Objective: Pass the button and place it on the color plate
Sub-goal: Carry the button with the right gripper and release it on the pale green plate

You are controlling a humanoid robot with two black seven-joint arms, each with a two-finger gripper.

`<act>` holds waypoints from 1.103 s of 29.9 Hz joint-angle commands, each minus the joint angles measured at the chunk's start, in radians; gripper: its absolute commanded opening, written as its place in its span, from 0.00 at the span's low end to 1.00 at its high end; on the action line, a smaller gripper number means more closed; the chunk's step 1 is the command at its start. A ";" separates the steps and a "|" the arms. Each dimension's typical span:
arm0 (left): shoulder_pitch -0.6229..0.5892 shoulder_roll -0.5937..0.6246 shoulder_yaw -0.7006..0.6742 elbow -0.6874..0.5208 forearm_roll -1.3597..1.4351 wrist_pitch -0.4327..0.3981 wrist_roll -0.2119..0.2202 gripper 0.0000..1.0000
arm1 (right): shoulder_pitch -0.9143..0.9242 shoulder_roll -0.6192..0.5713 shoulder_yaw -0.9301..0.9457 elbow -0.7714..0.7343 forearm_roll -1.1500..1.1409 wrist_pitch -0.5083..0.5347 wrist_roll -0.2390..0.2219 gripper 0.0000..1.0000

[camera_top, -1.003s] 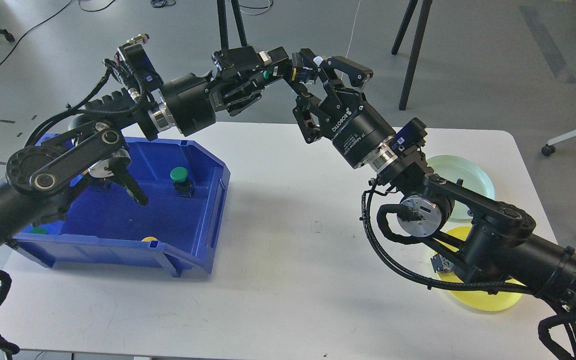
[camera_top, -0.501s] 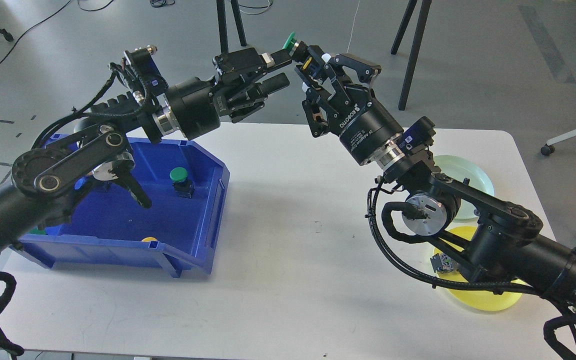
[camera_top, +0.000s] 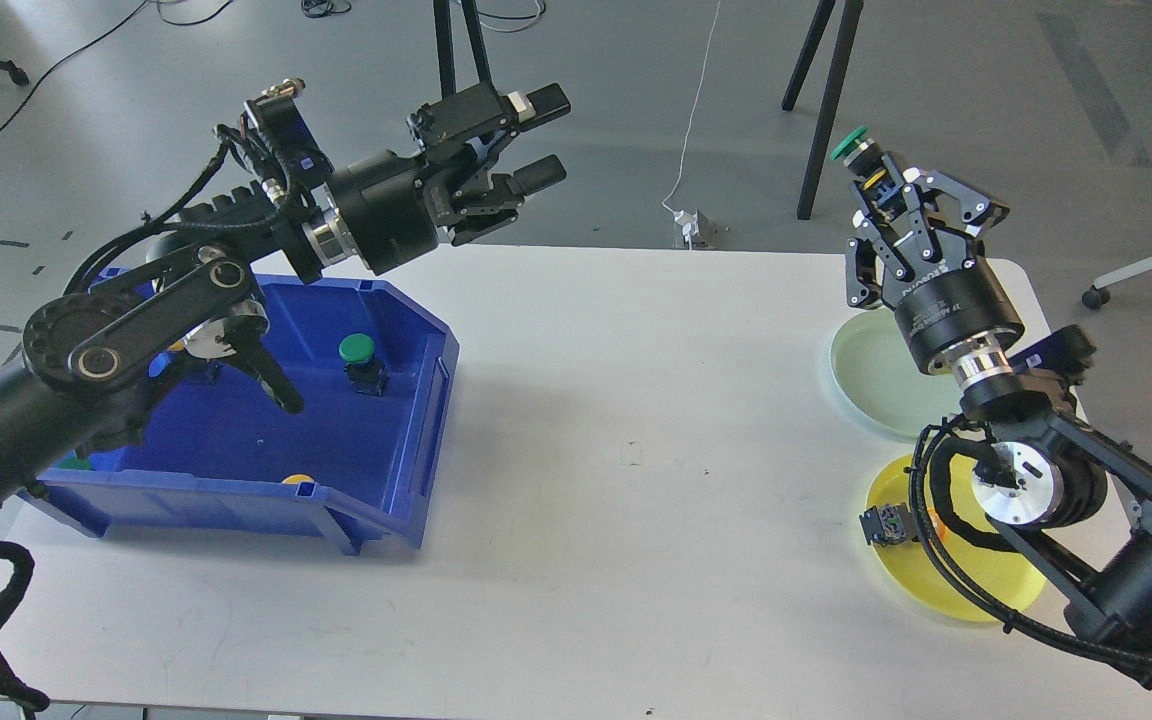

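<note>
Grey floor with tripod legs lies behind the white worktop, which carries a blue bin at the left and two plates at the right: a pale green plate and, nearer, a yellow plate with a small dark part at its left rim.

At the right, the right gripper points about level above the green plate, its fingers clamped on the body of a green button, cap toward the far side. At the left, the left gripper hangs over the bin's far edge with its fingers apart and nothing between them.

Judging by this, the pass is done and the placing is in hand. A green cap suggests the green plate. To do it well, the wrist should turn so the button comes down base first, over the plate's flat middle and not its raised rim. Lower until the base touches before the fingers part; a drop from height would probably tip it, since it is tall and top-heavy. Lift straight up afterwards, clear of the cap. Another green button stands in the bin.
</note>
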 commanded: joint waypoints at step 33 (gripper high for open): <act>-0.001 0.000 -0.001 0.003 -0.003 0.000 0.000 0.92 | 0.021 0.091 0.163 -0.331 0.378 -0.260 -0.396 0.51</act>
